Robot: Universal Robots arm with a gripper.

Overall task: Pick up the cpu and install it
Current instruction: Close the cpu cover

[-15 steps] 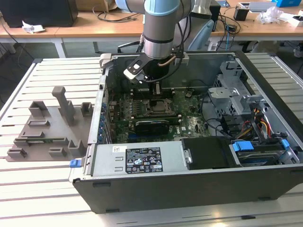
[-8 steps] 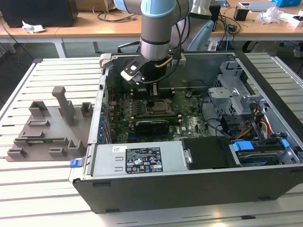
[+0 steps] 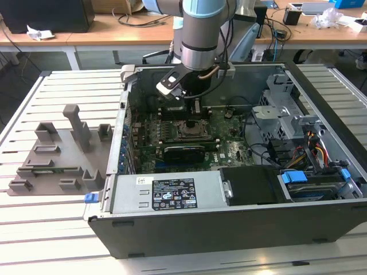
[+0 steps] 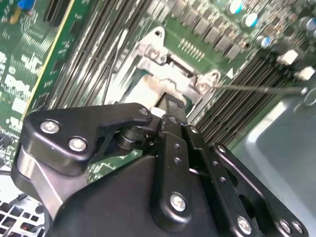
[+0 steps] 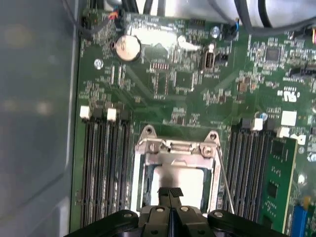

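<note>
Claw (image 5: pixel 170 193) linkage up close; tips look pinched together, nothing between them afaict; cpu (image 5: pixel 174 177) lies flat in socket frame (image 5: pixel 139 168) right under tips, so pick + drop look done imo; latch lever (image 5: pixel 223 180) just beside claw not down yet, so install prob unfinished; motherboard (image 5: pixel 197 98) all round claw, inside open pc case (image 3: pixel 229 223); case on slatted table (image 3: pixel 57 229); grey fixture tray (image 3: pixel 51 154) well away from claw; lab desks (image 3: pixel 114 28) beyond.

Gripper (image 3: pixel 194 109) above motherboard socket (image 3: pixel 191 129)
</note>
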